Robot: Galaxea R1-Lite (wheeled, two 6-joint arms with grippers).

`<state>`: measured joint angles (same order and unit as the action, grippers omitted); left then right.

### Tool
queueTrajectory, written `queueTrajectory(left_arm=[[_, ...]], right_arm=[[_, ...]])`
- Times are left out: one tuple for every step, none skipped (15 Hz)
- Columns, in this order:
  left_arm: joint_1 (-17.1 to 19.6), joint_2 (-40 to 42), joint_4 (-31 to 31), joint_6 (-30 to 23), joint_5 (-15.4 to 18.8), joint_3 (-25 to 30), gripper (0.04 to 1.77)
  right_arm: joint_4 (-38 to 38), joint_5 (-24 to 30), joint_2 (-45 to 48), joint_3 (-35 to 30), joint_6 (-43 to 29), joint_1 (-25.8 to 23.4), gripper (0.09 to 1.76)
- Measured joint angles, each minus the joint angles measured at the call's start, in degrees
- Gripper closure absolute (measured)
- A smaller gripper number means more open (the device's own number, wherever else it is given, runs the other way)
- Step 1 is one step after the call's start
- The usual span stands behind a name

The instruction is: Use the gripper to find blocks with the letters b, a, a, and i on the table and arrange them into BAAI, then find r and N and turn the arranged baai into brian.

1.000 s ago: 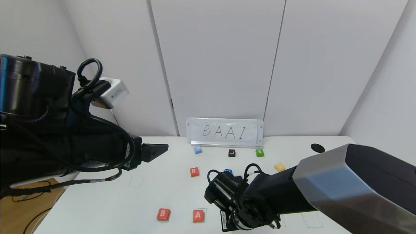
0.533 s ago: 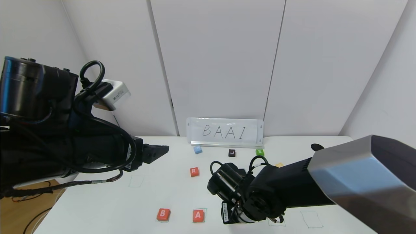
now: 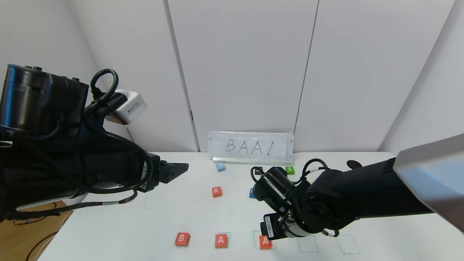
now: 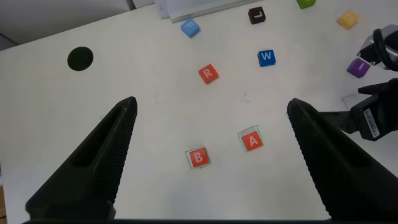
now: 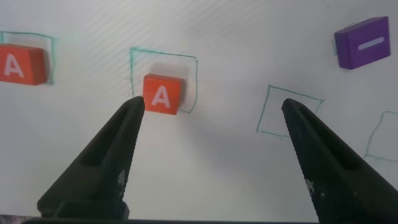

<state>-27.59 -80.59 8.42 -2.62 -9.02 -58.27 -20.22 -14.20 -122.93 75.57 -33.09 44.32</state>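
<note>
Green hand-drawn squares on the table (image 3: 119, 232) act as slots, lower part of head frame. B block (image 3: 182, 239) sits in the leftmost one, first A block (image 3: 221, 240) in the next, second A block (image 3: 265, 242) in the third, off toward its lower right corner. The two squares right of that hold no block.

Right gripper (image 5: 211, 140) is above the table near the second A, fingers spread wide, nothing held. In the right wrist frame that A lies just beside one dark fingertip, apart from the other, not between the pads. Purple I block (image 5: 362, 42) is at upper right of that frame, outside the squares.

Left gripper (image 4: 211, 124) hangs at left of head frame, over the table, jaws wide, nothing held.

r (image 3: 216, 191) lies mid-table, loose, with the blue W block (image 4: 266, 57) to its right.

Blocks are small cubes, matte, white letters; tabletop plain white. BAAI sign (image 3: 251, 146) stands at the back edge.
</note>
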Motion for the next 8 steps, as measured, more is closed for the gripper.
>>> queueTrajectory(left_arm=[[0.0,0.0,0.0,0.06,0.0,0.15,0.09],[0.0,0.0,0.02,0.09,-0.01,0.2,0.09],[0.0,0.0,0.0,0.09,0.0,0.23,0.09],[0.0,0.0,0.0,0.09,0.02,0.26,0.09],[-0.02,0.0,0.0,0.11,0.05,0.26,0.09],[0.0,0.0,0.02,0.09,0.07,0.26,0.09],[0.0,0.0,0.02,0.11,0.07,0.26,0.09],[0.0,0.0,0.0,0.28,0.05,0.28,0.09]], right_arm=[[0.22,1.01,1.05,-1.54,3.52,-1.44,0.25],[0.28,2.72,1.96,-2.65,5.42,-2.93,0.23],[0.26,3.91,2.78,-3.44,7.23,-4.39,0.22],[0.33,4.63,3.41,-4.16,9.85,-5.69,0.21],[0.44,5.28,4.0,-4.96,13.24,-7.01,0.2],[0.49,6.24,4.41,-5.69,15.93,-8.28,0.2],[0.63,7.31,4.66,-6.12,17.32,-9.57,0.19],[0.96,7.94,4.71,-6.3,18.31,-10.53,0.18]])
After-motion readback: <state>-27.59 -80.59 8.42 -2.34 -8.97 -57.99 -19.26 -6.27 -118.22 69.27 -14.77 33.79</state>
